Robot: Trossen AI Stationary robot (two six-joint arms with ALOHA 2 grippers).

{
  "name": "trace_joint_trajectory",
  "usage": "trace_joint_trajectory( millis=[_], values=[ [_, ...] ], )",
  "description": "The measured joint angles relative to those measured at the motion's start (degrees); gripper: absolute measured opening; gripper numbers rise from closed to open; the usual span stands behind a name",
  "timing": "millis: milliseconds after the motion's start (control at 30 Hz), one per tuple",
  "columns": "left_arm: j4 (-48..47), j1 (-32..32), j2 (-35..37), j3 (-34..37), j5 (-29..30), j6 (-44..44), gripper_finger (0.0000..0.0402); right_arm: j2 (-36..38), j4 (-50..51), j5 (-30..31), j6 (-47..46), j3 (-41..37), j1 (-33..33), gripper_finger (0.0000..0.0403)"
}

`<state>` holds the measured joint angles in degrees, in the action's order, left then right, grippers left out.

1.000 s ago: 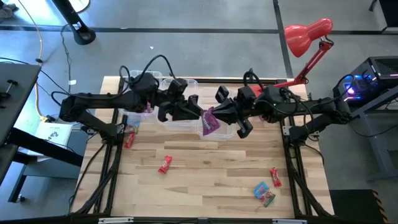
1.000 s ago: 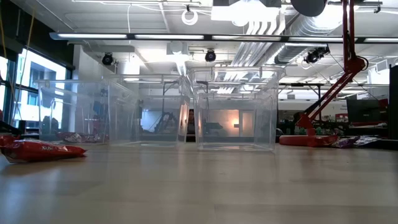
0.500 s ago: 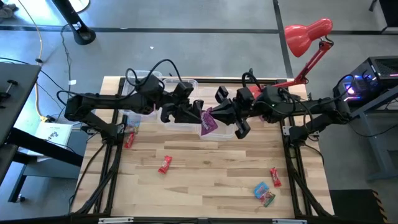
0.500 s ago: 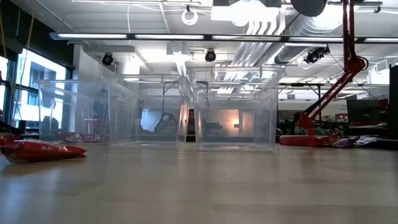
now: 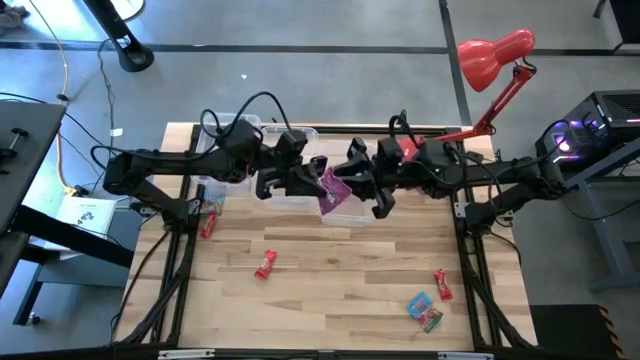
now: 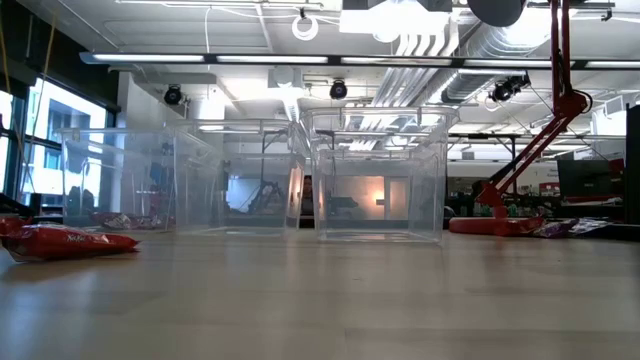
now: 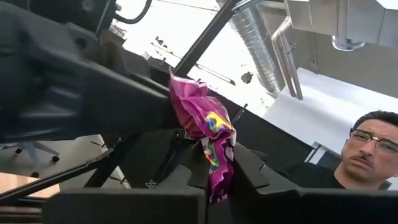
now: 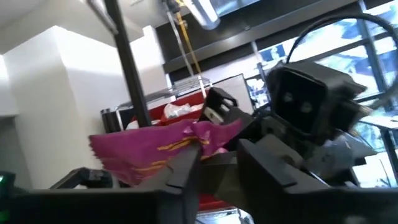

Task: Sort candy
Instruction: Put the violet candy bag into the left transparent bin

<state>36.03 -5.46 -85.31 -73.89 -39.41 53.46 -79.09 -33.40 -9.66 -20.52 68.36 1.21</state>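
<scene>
A magenta candy packet point(image 5: 333, 190) hangs in the air above the clear bins point(image 5: 300, 200) at the table's far side, between my two grippers. My left gripper point(image 5: 318, 182) comes at it from the table's left and is shut on it point(image 7: 217, 186). My right gripper point(image 5: 352, 187) faces it from the right, and its fingers stand apart point(image 8: 217, 168) at the packet point(image 8: 155, 146). Other candy lies on the table: red pieces point(image 5: 265, 263) point(image 5: 208, 222) point(image 5: 442, 285) and blue-green packets point(image 5: 420, 305). My left gripper pinches one end of the magenta packet point(image 7: 216, 168) between its two fingers, coming level from the table's left. The rest of the packet stands out beyond the fingertips, crumpled and clear of the bins and table. My right gripper's open fingers point(image 8: 186, 165) stand at the packet's other end; whether they touch it I cannot tell.
Three clear bins point(image 6: 380, 175) point(image 6: 250, 175) point(image 6: 130, 180) stand in a row at the far side; the left one holds some candy point(image 5: 235, 175). A red desk lamp point(image 5: 495, 50) stands at the far right corner. A person point(image 7: 373, 149) shows beyond the table.
My left gripper has closed on the magenta packet and has taken hold of it. The packet has stayed in the air above the bins, shifting slightly toward the left gripper.
</scene>
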Motion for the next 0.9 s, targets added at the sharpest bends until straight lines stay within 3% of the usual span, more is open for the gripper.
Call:
trace_joint_trajectory(
  millis=[200, 333, 433, 533, 633, 733, 833, 900],
  values=[
    [-1.20, -2.41, 1.98, -0.02, -1.56, -0.14, 0.0012, 1.80, -1.33, 1.07, 0.11, -0.07, -0.57, 0.0168],
    [-7.11, -4.44, 4.16, -0.07, -2.92, -3.29, 0.0010, 4.73, 0.05, 0.84, 1.52, -0.07, -1.59, 0.0188],
    [-18.66, -6.00, 7.32, -0.07, -3.52, -10.52, 0.0010, 7.33, 3.68, 0.85, 2.92, -0.07, -2.28, 0.0190],
    [-36.66, -7.91, 12.03, -0.07, -1.18, -22.73, 0.0010, 9.87, 8.30, 0.80, 3.28, -0.07, -2.49, 0.0190],
    [-58.29, -9.62, 17.85, -0.07, 11.45, -35.96, 0.0010, 11.65, 14.00, 0.79, 4.24, -0.07, -2.48, 0.0190],
    [-78.54, -10.18, 23.09, -0.09, 34.46, -43.05, 0.0010, 12.37, 18.59, 2.00, 4.10, -0.07, -2.41, 0.0190],
    [-95.55, -10.24, 25.85, -0.09, 55.91, -40.41, 0.0010, 12.28, 21.38, 4.17, 4.10, -0.07, -2.43, 0.0190],
    [-105.52, -10.61, 26.39, -0.09, 64.11, -35.34, 0.0010, 11.70, 22.22, 5.63, 4.12, -0.07, -2.43, 0.0190]
  ],
)
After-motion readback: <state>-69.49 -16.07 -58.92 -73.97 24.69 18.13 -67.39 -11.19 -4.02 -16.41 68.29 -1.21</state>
